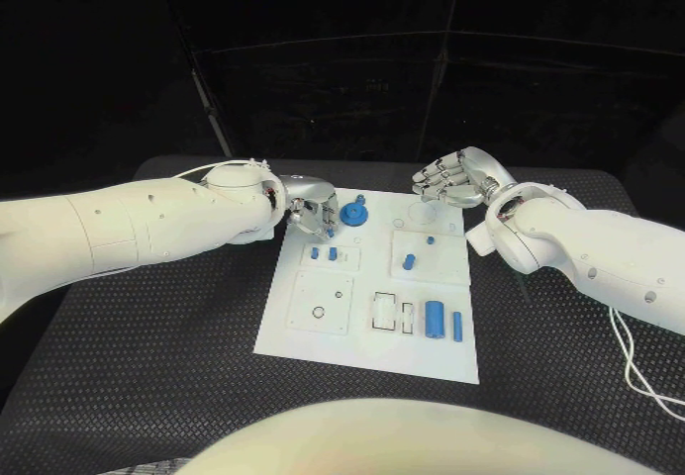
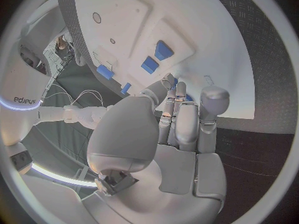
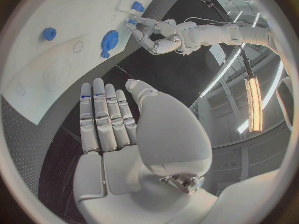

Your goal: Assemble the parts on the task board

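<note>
Task board [image 1: 374, 297] between raised robot hands

Your left hand [image 1: 307, 213] sits left of centre in the head view, fingers pointing down. Your right hand [image 1: 459, 178] hovers at upper right, fingers straight, together, holding nothing.

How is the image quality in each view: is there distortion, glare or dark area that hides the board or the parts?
Head view: no bending, the board evenly lit, blue parts crisp, surroundings black. Left wrist view: fisheye bends the board's edges; the left hand covers part of the board. Right wrist view: same bending, bright ceiling lamps glare at one side; the right hand is sharp.
</note>
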`<move>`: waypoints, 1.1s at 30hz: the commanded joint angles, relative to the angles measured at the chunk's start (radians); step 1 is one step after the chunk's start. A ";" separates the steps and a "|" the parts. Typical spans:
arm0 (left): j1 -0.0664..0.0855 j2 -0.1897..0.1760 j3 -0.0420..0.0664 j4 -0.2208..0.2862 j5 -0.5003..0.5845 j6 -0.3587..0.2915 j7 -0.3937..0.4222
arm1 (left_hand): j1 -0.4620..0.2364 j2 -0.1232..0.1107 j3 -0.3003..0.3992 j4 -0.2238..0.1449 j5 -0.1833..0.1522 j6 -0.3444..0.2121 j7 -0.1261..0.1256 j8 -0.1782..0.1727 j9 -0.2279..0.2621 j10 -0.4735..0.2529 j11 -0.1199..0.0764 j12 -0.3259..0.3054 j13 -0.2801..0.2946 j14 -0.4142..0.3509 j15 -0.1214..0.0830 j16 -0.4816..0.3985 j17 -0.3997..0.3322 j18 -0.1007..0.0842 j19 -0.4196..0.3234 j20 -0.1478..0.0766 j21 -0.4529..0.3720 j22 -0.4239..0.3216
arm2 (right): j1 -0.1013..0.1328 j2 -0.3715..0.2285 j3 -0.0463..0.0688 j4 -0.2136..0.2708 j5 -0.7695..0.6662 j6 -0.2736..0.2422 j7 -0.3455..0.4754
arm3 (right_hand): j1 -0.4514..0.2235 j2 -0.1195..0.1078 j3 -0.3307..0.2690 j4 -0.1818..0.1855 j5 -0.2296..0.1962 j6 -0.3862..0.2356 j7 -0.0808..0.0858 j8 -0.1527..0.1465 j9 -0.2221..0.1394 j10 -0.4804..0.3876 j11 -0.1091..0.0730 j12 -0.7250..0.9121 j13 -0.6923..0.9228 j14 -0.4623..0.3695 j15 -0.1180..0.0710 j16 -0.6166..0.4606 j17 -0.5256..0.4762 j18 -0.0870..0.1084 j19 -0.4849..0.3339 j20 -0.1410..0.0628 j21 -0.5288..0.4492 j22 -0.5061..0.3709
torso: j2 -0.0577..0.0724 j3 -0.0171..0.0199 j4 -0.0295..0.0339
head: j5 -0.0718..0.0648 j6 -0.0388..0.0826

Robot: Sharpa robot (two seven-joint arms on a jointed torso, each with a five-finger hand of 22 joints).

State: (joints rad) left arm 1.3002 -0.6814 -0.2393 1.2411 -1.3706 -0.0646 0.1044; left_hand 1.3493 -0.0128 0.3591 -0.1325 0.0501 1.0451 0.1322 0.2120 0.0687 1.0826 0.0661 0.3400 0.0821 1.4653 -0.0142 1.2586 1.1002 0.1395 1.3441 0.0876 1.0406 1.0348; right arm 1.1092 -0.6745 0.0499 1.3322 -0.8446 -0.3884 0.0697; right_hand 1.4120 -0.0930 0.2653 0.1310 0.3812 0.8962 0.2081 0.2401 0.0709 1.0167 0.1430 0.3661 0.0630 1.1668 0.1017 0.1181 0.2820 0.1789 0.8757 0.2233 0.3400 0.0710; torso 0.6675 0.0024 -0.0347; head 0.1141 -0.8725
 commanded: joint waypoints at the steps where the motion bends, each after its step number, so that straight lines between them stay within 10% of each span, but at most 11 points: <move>1: 0.001 0.002 0.000 0.002 0.004 0.020 -0.008 | -0.010 0.000 0.005 0.002 0.000 0.004 0.006 -0.003 0.001 0.001 0.005 -0.006 -0.001 0.025 0.001 0.001 -0.002 -0.016 0.004 0.001 0.002 -0.001 | 0.001 0.001 0.001 0.001 0.000 0.006 0.010 | -0.002 -0.001 0.006 0.002 -0.001 0.002 0.004 -0.003 -0.001 0.004 0.001 -0.003 -0.001 0.006 -0.002 -0.003 -0.001 0.004 0.008 -0.001 -0.003 -0.001 | 0.000 0.0002 -0.0005 | 0.000 0.000; 33: 0.001 0.001 0.000 -0.002 0.004 0.029 -0.027 | -0.030 -0.031 0.018 0.013 0.000 -0.087 0.022 -0.085 -0.006 -0.021 0.018 -0.035 -0.007 0.019 0.012 0.002 -0.019 -0.013 -0.009 0.012 -0.005 -0.002 | 0.001 -0.005 0.001 0.000 -0.009 0.012 -0.001 | 0.000 -0.002 0.011 -0.004 -0.005 0.002 0.004 -0.006 -0.002 0.004 0.001 -0.011 -0.002 0.012 -0.002 -0.005 -0.002 0.005 0.013 -0.002 -0.005 0.000 | 0.000 0.0000 -0.0010 | -0.002 0.000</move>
State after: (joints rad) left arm 1.3002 -0.6792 -0.2399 1.2367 -1.3698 -0.0400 0.0852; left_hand 1.3217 -0.0403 0.3702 -0.1214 0.0502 0.9665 0.1537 0.1327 0.0629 1.0665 0.0822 0.3095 0.0762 1.4653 -0.0069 1.2585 1.0824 0.1394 1.3373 0.0943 1.0406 1.0322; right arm 1.1083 -0.6784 0.0499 1.3303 -0.8463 -0.3796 0.0672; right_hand 1.4120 -0.0929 0.2742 0.1281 0.3812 0.8961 0.2080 0.2401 0.0702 1.0167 0.1430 0.3596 0.0630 1.1730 0.0998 0.1181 0.2809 0.1788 0.8840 0.2203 0.3400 0.0713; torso 0.6672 0.0024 -0.0354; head 0.1129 -0.8725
